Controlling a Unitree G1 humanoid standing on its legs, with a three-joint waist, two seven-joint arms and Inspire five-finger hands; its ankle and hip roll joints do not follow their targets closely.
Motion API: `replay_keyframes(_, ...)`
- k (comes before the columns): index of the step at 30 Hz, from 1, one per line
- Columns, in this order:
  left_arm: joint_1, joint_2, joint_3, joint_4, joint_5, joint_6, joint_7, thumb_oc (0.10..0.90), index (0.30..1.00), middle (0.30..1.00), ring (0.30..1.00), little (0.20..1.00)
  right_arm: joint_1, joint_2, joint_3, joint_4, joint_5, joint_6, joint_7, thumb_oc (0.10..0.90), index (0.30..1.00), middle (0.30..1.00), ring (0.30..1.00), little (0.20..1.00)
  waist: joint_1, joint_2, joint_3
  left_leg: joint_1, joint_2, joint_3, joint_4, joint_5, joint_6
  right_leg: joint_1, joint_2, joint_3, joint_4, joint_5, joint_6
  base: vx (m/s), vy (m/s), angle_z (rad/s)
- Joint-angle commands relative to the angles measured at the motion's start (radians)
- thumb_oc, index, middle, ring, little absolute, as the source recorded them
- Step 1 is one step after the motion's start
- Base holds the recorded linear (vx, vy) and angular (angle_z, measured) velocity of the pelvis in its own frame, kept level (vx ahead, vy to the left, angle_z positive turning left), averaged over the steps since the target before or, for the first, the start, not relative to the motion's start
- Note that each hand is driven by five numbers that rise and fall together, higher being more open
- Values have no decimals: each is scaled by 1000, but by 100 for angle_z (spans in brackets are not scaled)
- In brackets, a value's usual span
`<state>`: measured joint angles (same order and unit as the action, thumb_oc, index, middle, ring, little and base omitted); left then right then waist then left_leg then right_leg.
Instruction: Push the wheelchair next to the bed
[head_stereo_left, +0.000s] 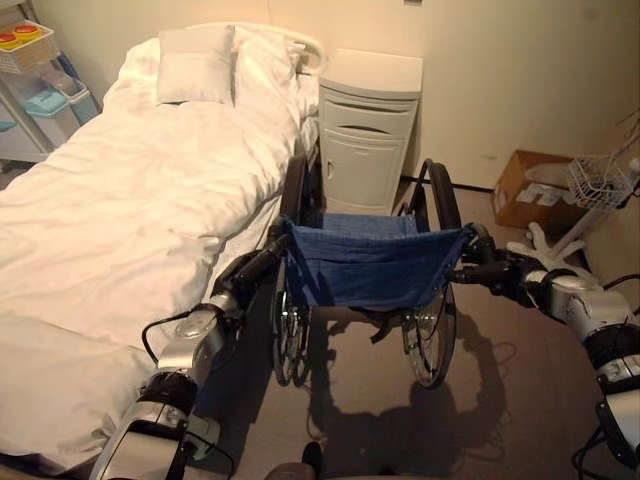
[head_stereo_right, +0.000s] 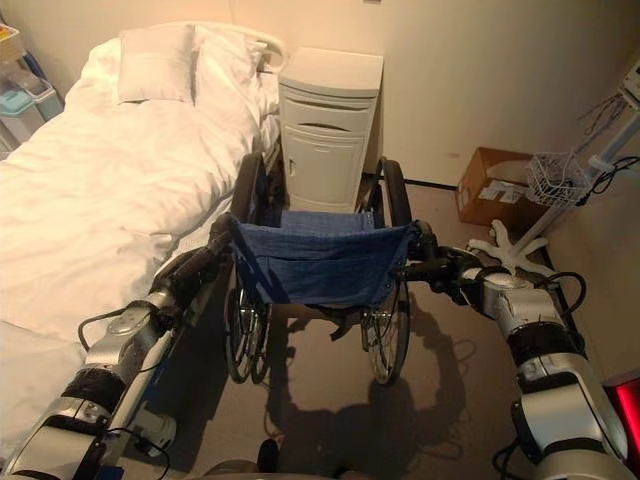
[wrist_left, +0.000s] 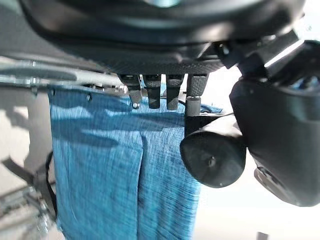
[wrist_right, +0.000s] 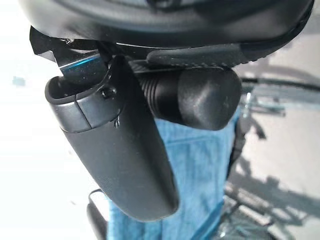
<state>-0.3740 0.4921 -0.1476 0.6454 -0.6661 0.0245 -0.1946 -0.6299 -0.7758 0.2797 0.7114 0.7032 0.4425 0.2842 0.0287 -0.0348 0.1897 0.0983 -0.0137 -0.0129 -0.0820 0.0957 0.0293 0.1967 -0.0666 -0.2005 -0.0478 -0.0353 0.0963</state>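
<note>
1. Your wheelchair (head_stereo_left: 365, 290) stands on the floor just beside the bed (head_stereo_left: 130, 230), its back toward you and its front close to the white bedside cabinet (head_stereo_left: 368, 130). Its left wheel runs along the bed's near long edge, close by the hanging sheet.
2. Your left hand (head_stereo_left: 258, 262) is clenched round the left push handle (wrist_left: 212, 159); in the left wrist view the fingers (wrist_left: 152, 92) curl over the grip, with the blue sling back (head_stereo_left: 365, 262) hanging past them.
3. Your right hand (head_stereo_left: 500, 270) grasps the right push handle (wrist_right: 197, 97); the right wrist view shows the thumb (wrist_right: 122, 155) lying across the black grip, whose rounded end sticks out beside it.
4. A white pillow (head_stereo_left: 195, 65) lies at the head end of the bed, near the wall.
5. A cardboard box (head_stereo_left: 530, 190) sits on the floor by the wall, to the right of the cabinet.
6. A white stand with a wire basket (head_stereo_left: 598, 182) rises at the floor's right edge, beside the box.
7. A trolley with plastic bins (head_stereo_left: 35, 85) stands past the bed's far long edge.
</note>
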Motion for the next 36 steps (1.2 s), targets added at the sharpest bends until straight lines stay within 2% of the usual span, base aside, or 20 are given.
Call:
replay_keyframes(1,51,46,-1,40,-170,-41,-92,800,900,900,900,900,-64,-18,-61,-98,162,-137,42,800,900,900,900,900,45,-14,-45,18,-16,63,70,-147,5,-103,-37,42,122,22,24,0,0,0)
replay_keyframes(2,53,46,2,38,-189,-39,-96,800,900,900,900,900,-64,-22,-64,-100,168,-136,42,800,900,900,900,900,44,-15,-45,18,-15,64,69,-147,5,-103,-37,43,121,22,24,-1,2,-3)
replay_keyframes(4,68,36,34,41,-339,-17,-140,800,900,900,900,900,-52,-56,-93,-103,221,-147,43,800,900,900,900,900,35,-19,-48,21,-14,70,66,-151,5,-104,-34,48,117,21,24,-1,-3,-5)
replay_keyframes(7,80,31,68,66,-465,4,-176,800,900,900,900,900,-48,-100,-118,-105,255,-148,29,800,900,900,900,900,25,-25,-52,25,-13,78,60,-155,5,-104,-33,50,111,20,25,0,-2,-1)
replay_keyframes(12,101,39,127,106,-602,46,-238,800,900,900,900,900,-30,-165,-157,-71,286,-139,67,800,900,900,900,900,13,-32,-57,32,-11,88,53,-160,5,-101,-31,53,101,18,24,0,0,0)
replay_keyframes(17,119,56,179,142,-671,90,-269,800,900,900,900,900,-3,-209,-198,-52,333,-122,106,800,900,900,900,900,5,-40,-62,38,-11,93,47,-164,4,-97,-26,53,92,15,22,0,0,0)
replay_keyframes(27,142,64,250,211,-705,125,-330,800,900,900,900,900,79,-239,-291,-14,430,-40,212,800,900,900,900,900,-15,-45,-73,47,-11,104,33,-168,3,-94,-17,58,79,9,22,-3,-6,-3)
replay_keyframes(29,155,54,265,211,-680,110,-348,800,900,900,900,900,136,-220,-342,-7,422,-12,229,800,900,900,900,900,-22,-46,-70,47,-10,108,33,-170,1,-97,-15,59,80,11,25,-16,-34,-6)
replay_keyframes(33,184,32,269,217,-614,90,-350,800,900,900,900,900,242,-167,-421,54,394,2,275,800,900,900,900,900,-26,-43,-67,47,-7,114,32,-170,-1,-103,-14,60,78,13,29,-23,-26,-5)
replay_keyframes(36,202,1,239,233,-476,18,-345,800,900,900,900,900,309,-83,-449,109,319,-47,277,800,900,900,900,900,-25,-36,-59,46,-9,115,33,-170,1,-105,-13,62,78,15,31,-29,-24,-5)
